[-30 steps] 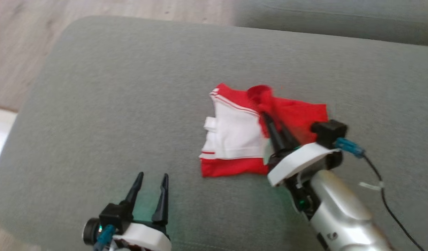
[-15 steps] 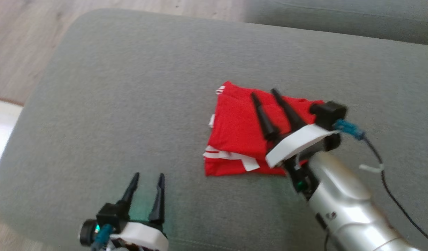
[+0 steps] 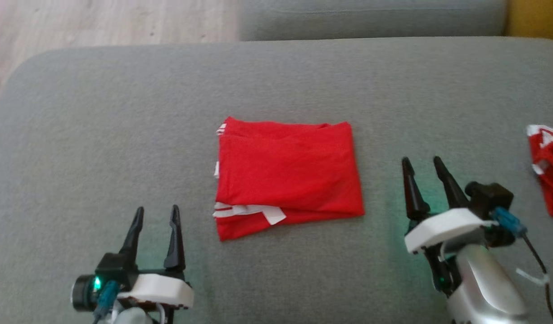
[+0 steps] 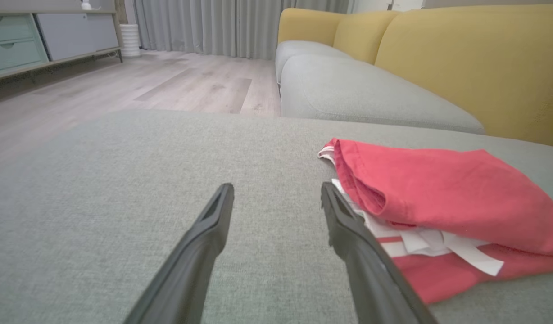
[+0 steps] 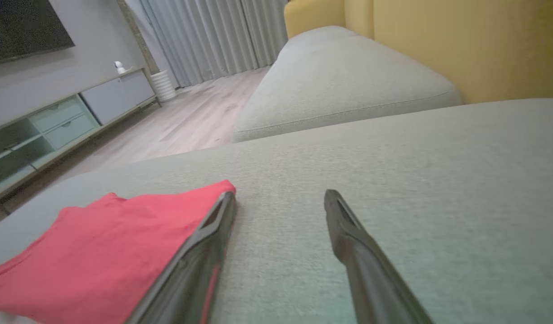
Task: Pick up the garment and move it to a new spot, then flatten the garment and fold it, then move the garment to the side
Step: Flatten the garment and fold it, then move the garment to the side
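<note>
The red garment [image 3: 287,173] lies folded into a neat rectangle on the gray sofa cushion [image 3: 123,112], between the two pincers; it is ahead and to the right of the left pincer [image 3: 156,208], and just to the left of the right pincer [image 3: 421,159]. Both pincers are spread wide and hold nothing; they are low over the cushion, fingers pointing forward.

The garment looks light, soft and limp (a thin knit, I think), so it will sag and its layers may slide apart when lifted. The side facing the left pincer shows loose layers and white strips; the side next to the right pincer seems a closed fold, and I judge this a safer place to pinch, through all layers together.

For moving it aside, there is much bare cushion left of the left pincer and ahead of it; further left the cushion rounds down to the wooden floor [image 3: 101,22]. To the right of the right pincer another red cloth [image 3: 546,175] lies near, so there the room is smaller.
</note>
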